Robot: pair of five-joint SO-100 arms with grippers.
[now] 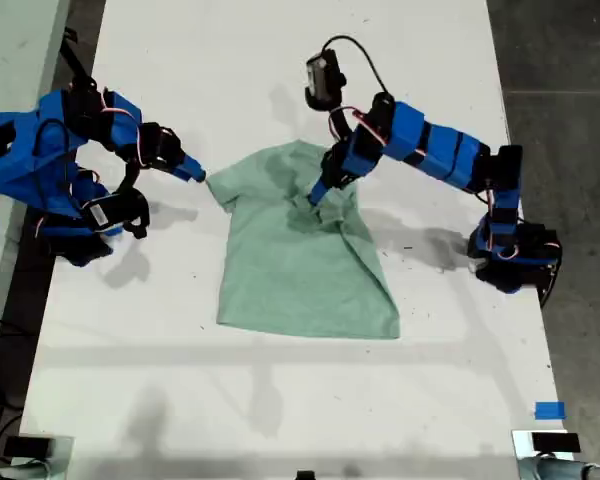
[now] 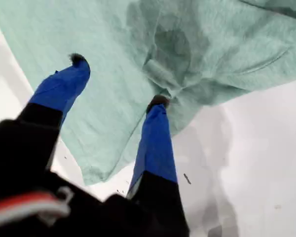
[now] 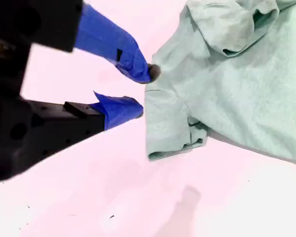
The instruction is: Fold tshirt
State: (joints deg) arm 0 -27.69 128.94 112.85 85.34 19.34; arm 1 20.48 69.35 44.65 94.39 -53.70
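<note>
While my first gripper (image 2: 117, 81) sits jaws spread on the bunched fold mid-tshirt (image 1: 305, 265) at worktop (image 1: 280, 400) centre, my second gripper (image 3: 138, 91), jaws apart, waits at the sleeve around 10 o'clock—probably best to pinch the hem fully before lifting.

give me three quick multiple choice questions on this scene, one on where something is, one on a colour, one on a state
1. Where do my first end effector's tips sit?
A. over the pale mint-green cloth t-shirt
B. off the white table
C. on blue tape

2. What colour are both arms' fingers?
A. red
B. blue
C. yellow

3. How is my second end effector?
A. clamped on a sleeve
B. open beside the sleeve
C. out of view

Answers: 1 A, its tips are over bunched cloth near the collar. 2 B, blue in both wrist views. 3 B, a gap shows between its tips.
</note>
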